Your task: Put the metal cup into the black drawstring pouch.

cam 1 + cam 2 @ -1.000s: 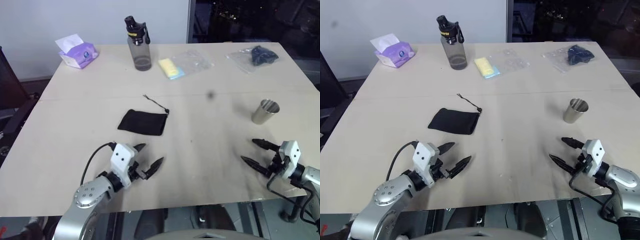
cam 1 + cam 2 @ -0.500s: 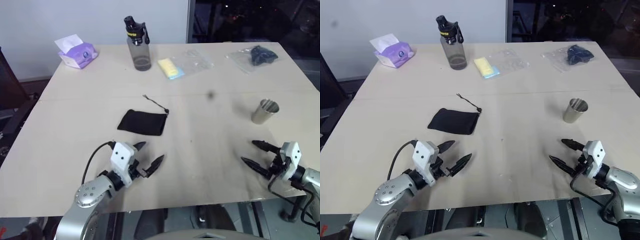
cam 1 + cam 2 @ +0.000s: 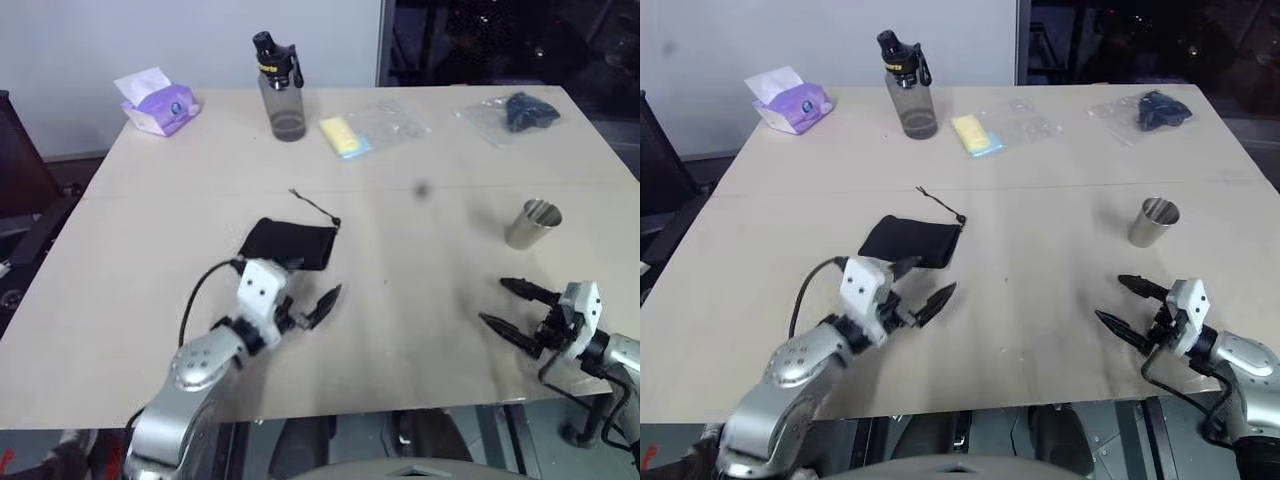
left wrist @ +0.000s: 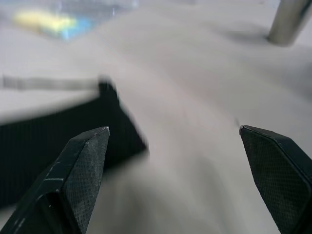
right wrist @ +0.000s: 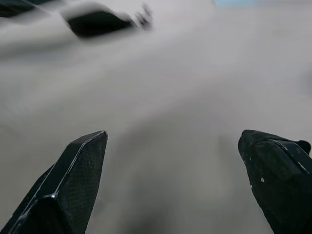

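The black drawstring pouch (image 3: 290,243) lies flat near the table's middle, its cord trailing away toward the far side. The metal cup (image 3: 533,223) stands upright on the right part of the table. My left gripper (image 3: 311,282) hovers open at the pouch's near right corner, one finger over the fabric edge and the other over bare table. In the left wrist view the pouch (image 4: 48,141) sits just beyond one of its fingers (image 4: 83,165), with the cup (image 4: 288,19) far off. My right gripper (image 3: 494,302) is open and empty, low over the table, nearer the front edge than the cup.
Along the far side stand a grey water bottle (image 3: 277,85), a purple tissue pack (image 3: 158,103), a clear bag with a yellow item (image 3: 360,130) and a clear bag with dark contents (image 3: 510,112). The table's front edge (image 3: 400,405) runs just behind both grippers.
My left gripper has moved forward and up, from bare table near the front edge to the pouch's near right corner. The right gripper has barely shifted. Both stay open.
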Controlling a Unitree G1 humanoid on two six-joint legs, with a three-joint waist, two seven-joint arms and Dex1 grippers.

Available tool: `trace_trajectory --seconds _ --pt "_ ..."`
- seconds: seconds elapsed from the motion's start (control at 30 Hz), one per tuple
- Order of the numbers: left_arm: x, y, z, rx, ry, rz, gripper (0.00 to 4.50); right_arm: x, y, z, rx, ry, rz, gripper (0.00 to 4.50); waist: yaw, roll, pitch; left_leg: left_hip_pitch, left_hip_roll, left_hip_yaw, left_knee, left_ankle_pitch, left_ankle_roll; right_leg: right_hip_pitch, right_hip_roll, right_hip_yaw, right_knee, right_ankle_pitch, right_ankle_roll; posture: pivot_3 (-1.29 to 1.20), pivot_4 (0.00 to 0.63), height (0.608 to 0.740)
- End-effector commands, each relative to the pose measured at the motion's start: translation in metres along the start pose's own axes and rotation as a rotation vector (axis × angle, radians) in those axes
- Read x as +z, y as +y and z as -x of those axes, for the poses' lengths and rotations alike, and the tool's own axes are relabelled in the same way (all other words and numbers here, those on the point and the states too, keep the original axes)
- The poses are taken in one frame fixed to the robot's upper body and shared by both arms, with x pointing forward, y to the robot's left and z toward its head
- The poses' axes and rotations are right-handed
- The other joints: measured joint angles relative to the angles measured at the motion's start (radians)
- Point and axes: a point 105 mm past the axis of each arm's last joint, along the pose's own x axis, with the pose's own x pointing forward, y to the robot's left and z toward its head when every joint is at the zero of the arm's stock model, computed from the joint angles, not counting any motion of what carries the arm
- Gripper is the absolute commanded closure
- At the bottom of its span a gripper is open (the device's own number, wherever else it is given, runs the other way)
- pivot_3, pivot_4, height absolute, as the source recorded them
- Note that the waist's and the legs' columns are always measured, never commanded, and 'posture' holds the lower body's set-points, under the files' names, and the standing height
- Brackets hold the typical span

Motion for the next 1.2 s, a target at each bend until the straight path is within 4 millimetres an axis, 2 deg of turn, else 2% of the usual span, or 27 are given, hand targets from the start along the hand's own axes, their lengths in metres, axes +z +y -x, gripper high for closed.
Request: trace_trajectory --seconds 0.03,0.2,0.33,0.47,0.6,0.77,0.97,1.1,1.2 --pt "0.01 0.002 -0.011 0.057 -0.029 -0.027 0.08 0.009 0.017 -0.001 0.104 -0.019 -0.035 0.0 -0.002 0.0 0.0 0.0 0.0 0.0 0.0 0.0 0.0 0.0 0.0 0.0 0.0 0.0 0.0 0.0 0.15 0.74" --pt "0.005 0.015 -0.024 0.183 0.038 -0.119 0.08 0.011 0.024 -0.004 0.137 -0.034 0.01 0.0 -0.003 0.0 0.0 0.0 0.0 0.0 0.0 0.0 0.0 0.0 0.001 0.0 0.0 0.0 0.0 0.0 0.15 0.74" --pt "0.004 0.023 -0.022 0.259 0.072 -0.13 0.08 0.011 0.021 -0.005 0.121 -0.055 0.112 0.0 -0.004 0.0 0.0 0.0 0.0 0.0 0.0 0.0 0.0 0.0 0.001 0.0 0.0 0.0 0.0 0.0 0.15 0.74" --pt "-0.014 0.029 -0.016 0.353 0.132 -0.096 0.08 0.016 0.023 -0.015 0.153 -0.097 0.208 0.0 -0.004 0.0 0.0 0.0 0.0 0.0 0.0 0.0 0.0 0.0 0.001 0.0 0.0 0.0 0.0 0.0 0.15 0.74" --pt "-0.017 0.031 -0.018 0.375 0.148 -0.109 0.08 0.016 0.023 -0.021 0.15 -0.115 0.214 0.0 -0.002 0.0 0.0 0.0 0.0 -0.001 0.0 0.0 0.0 0.0 0.001 0.0 0.0 0.0 0.0 0.0 0.15 0.74" --pt "-0.016 0.046 -0.018 0.427 0.168 -0.158 0.08 0.005 0.017 -0.016 0.106 -0.09 0.213 0.0 -0.001 0.0 0.0 0.0 0.0 -0.001 0.0 0.0 0.0 0.0 0.001 0.0 0.0 0.0 0.0 0.0 0.15 0.74" --pt "-0.016 0.062 -0.005 0.519 0.176 -0.216 0.08 0.001 0.013 -0.013 0.052 -0.093 0.219 0.0 -0.005 0.0 0.0 0.001 0.0 -0.001 0.0 0.0 0.0 0.0 0.001 0.0 0.001 0.0 0.0 0.0 0.15 0.74" --pt "-0.031 0.072 0.004 0.556 0.275 -0.267 0.08 0.006 0.004 -0.013 -0.009 -0.117 0.28 0.0 -0.004 0.0 0.0 0.001 0.0 -0.001 0.0 0.0 0.0 0.0 0.001 0.0 0.001 0.0 0.0 0.0 0.15 0.74" --pt "-0.027 0.082 0.005 0.581 0.263 -0.291 0.08 0.006 0.003 -0.013 -0.02 -0.119 0.289 0.0 -0.003 0.0 0.0 0.001 0.0 0.0 0.0 0.0 0.0 0.0 0.001 0.0 0.001 0.0 0.0 0.0 0.15 0.74"
